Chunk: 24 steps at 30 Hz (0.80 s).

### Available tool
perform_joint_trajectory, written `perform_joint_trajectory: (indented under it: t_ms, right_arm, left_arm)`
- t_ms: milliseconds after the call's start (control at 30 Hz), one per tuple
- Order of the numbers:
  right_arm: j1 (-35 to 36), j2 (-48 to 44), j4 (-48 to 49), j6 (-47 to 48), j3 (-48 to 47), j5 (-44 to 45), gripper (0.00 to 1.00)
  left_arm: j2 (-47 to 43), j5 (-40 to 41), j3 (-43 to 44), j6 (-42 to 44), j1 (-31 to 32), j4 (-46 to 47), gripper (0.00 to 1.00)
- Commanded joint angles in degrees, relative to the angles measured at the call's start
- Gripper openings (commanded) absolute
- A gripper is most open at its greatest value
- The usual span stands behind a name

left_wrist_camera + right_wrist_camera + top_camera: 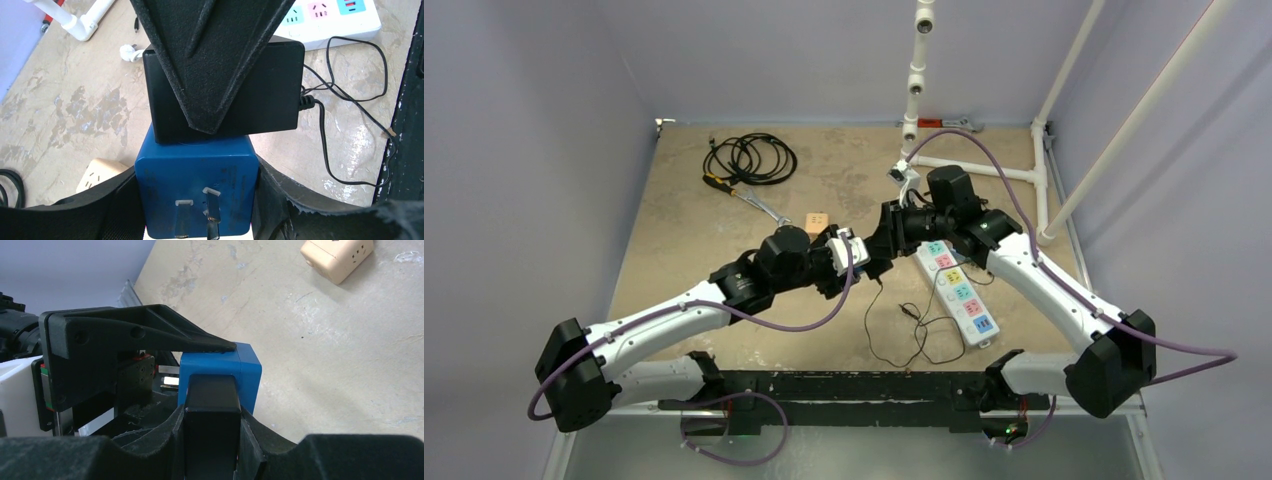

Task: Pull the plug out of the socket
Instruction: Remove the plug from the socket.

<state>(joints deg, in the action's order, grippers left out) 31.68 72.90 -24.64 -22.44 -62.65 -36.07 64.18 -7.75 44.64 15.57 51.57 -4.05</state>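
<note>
**Plug and socket held between two hands over mid-worktop**

A black plug (260, 90) and a blue socket (195, 170) are seen lifted above the middle of the worktop (684, 230), where the two arms meet. The socket is clamped between the fingers of the left hand (192, 205), its metal pins turned toward that wrist camera. The plug is gripped on both sides by the right hand (212, 435) and is butted against the socket's far face. No gap is seen between them. A thin black cord (325, 145) is trailed from the plug down to the worktop, ending in loops near the front edge. A white power strip (957, 292) is laid toward the right edge, just beside the right arm. A beige cube (816, 220) is set near the middle, and a coiled cable (749, 158) is left near the back edge.
</note>
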Motion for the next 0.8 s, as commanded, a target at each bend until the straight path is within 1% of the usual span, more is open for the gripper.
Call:
perform_joint_trajectory:
  t_ms: [0, 100, 300, 433, 567, 633, 767]
  right_arm:
    - [-1.72, -1.4, 1.84, 5.19, -0.95, -3.86, 0.0]
    - [-1.68, -1.62, -0.56, 6.47, -1.67, 3.7, 0.0]
    - [-1.01, -1.88, -1.44, 6.09, -1.76, 10.34, 0.0]
    - [0.93, -2.23, -3.31, 6.09, -3.37, 15.95, 0.0]
    - [4.74, -1.71, -5.82, 6.31, -5.32, 22.32, 0.0]
    - [5.89, -1.21, -6.36, 6.35, -5.87, 23.13, 0.0]
    - [6.06, -1.1, -5.95, 5.96, -5.93, 23.12, 0.0]
  left_arm:
    - [-1.2, -0.58, 1.72, -0.26, -0.15, -3.28, 0.0]
    - [-1.33, -0.87, 1.76, -0.67, -0.13, -3.15, 0.0]
    - [-0.23, -1.91, 2.65, -1.86, -0.84, -3.37, 0.0]
    - [0.89, -2.76, 3.47, -2.78, -2.29, -3.67, 0.0]
    - [1.52, -4.88, 3.99, -3.83, -3.86, -3.92, 0.0]
    - [1.77, -5.14, 4.2, -4.05, -4.25, -4.0, 0.0]
    - [1.56, -5.27, 4.15, -4.06, -4.26, -4.04, 0.0]
